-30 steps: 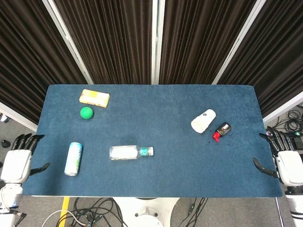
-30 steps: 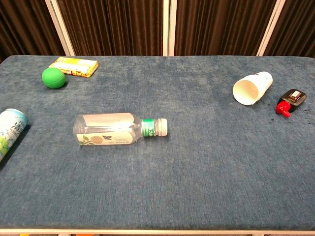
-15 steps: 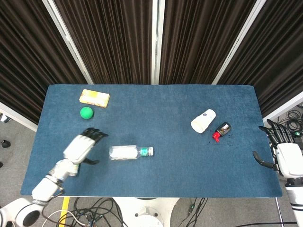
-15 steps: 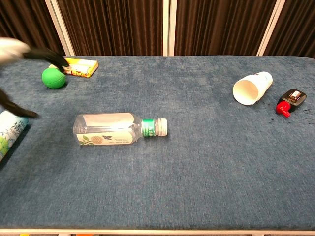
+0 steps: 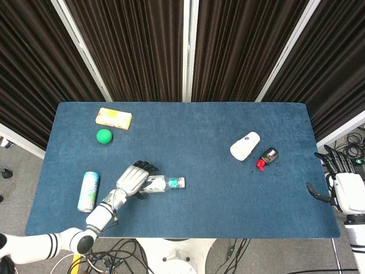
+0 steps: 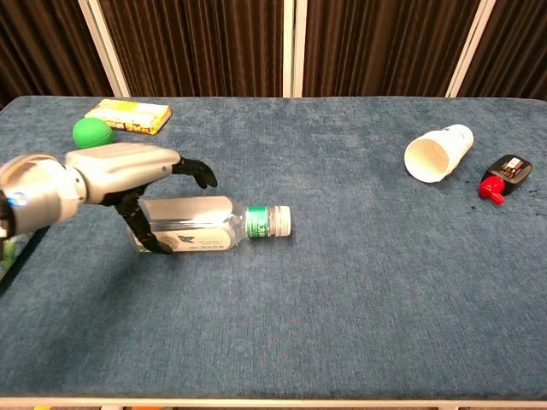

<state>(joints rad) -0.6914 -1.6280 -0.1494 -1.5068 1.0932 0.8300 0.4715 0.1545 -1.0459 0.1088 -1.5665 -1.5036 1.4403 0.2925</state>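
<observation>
A clear plastic bottle [image 5: 164, 184] [image 6: 205, 225] with a green label and white cap lies on its side on the blue table [image 5: 194, 125], cap pointing right. My left hand [image 5: 133, 178] [image 6: 128, 167] hovers over the bottle's base end. Its fingers are spread above the far side and its thumb is down on the near side, and it has no hold on the bottle. My right hand [image 5: 342, 191] hangs off the table's right edge, fingers apart and holding nothing; the chest view does not show it.
A drink can [image 5: 89, 191] lies left of the bottle. A green ball [image 5: 104, 136] [image 6: 92, 131] and a yellow box [image 5: 114, 117] [image 6: 128, 115] sit at the back left. A tipped white cup [image 5: 245, 145] [image 6: 438, 152] and a small black red-capped bottle [image 5: 267, 157] [image 6: 504, 175] lie at the right.
My left arm has swung from beside the table's left edge over the can to the clear bottle. The right hand has barely shifted. No object has moved.
</observation>
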